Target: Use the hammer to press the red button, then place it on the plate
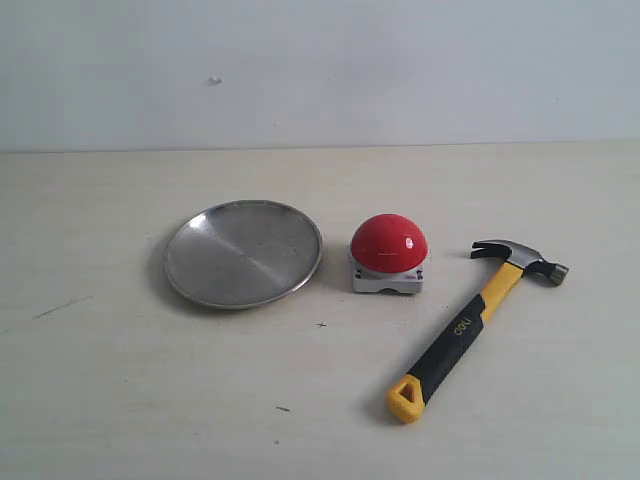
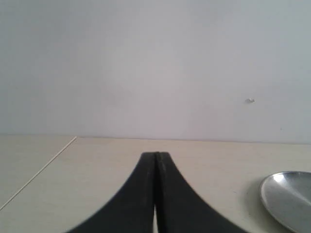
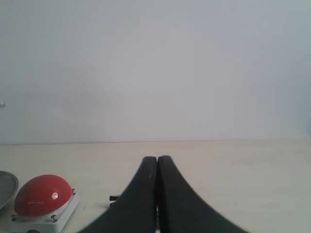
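Observation:
The hammer (image 1: 470, 325) lies flat on the table at the right, its dark head toward the back and its yellow looped end toward the front. The red button (image 1: 389, 252) on its grey-white base sits at the middle. The silver plate (image 1: 243, 252) rests left of it. Neither arm shows in the exterior view. In the left wrist view my left gripper (image 2: 156, 156) is shut on nothing, with the plate's rim (image 2: 286, 196) off to one side. My right gripper (image 3: 158, 159) is shut and empty too; the red button (image 3: 43, 195) and a bit of the hammer's head (image 3: 114, 197) lie beside it.
A pale wooden table (image 1: 120, 400) carries everything, with a plain white wall (image 1: 320, 70) behind it. A thin seam in the tabletop (image 2: 39, 172) shows in the left wrist view.

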Tool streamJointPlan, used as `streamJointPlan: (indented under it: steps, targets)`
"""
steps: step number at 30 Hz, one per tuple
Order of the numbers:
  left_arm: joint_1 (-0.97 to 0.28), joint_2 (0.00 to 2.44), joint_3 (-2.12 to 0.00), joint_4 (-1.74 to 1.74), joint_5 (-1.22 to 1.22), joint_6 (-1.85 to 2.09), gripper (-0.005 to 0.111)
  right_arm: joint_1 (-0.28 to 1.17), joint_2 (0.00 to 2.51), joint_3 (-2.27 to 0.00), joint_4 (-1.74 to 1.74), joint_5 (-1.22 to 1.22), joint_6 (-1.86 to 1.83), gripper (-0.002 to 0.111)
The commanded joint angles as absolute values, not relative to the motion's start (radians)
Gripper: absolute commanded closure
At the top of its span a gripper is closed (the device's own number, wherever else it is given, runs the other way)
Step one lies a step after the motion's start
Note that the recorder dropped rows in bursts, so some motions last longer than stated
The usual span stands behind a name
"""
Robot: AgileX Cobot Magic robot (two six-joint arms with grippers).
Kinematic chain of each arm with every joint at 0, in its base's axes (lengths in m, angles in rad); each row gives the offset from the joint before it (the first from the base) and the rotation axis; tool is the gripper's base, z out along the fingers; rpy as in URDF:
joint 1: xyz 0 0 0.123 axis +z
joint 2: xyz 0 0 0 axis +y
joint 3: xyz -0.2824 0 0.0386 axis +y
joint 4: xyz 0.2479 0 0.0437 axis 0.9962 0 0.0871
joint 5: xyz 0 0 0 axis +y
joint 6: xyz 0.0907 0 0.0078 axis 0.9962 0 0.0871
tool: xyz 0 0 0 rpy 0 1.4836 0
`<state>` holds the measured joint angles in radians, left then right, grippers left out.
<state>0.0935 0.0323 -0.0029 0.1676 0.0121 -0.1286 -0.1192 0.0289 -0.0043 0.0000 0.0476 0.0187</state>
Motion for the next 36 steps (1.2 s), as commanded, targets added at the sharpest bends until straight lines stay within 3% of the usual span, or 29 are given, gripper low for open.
streamJointPlan:
  steps: [1, 16, 24, 26, 32, 36]
  targets:
    - [0.097, 0.024, 0.0, 0.169, 0.013, -0.128, 0.107, -0.125, 0.026, 0.0, 0.0, 0.043, 0.011, 0.108]
    - [0.097, 0.024, 0.0, 0.169, 0.015, -0.128, 0.107, -0.14, 0.16, 0.0, 0.0, 0.026, 0.0, 0.108]
    - [0.097, 0.024, 0.0, 0.169, 0.015, -0.128, 0.107, -0.217, 0.311, -0.016, 0.125, -0.339, 0.391, 0.108]
    - [0.097, 0.024, 0.0, 0.169, 0.015, -0.128, 0.107, -0.236, 0.348, -0.063, 0.0, -0.331, 0.515, 0.108]
    - [0.097, 0.024, 0.0, 0.169, 0.015, -0.128, 0.107, -0.239, 0.384, -0.273, -0.941, -0.288, 1.261, 0.108]
    - [0.097, 0.024, 0.0, 0.169, 0.015, -0.128, 0.107, -0.244, 0.402, -0.38, -1.344, -0.301, 1.637, 0.108]
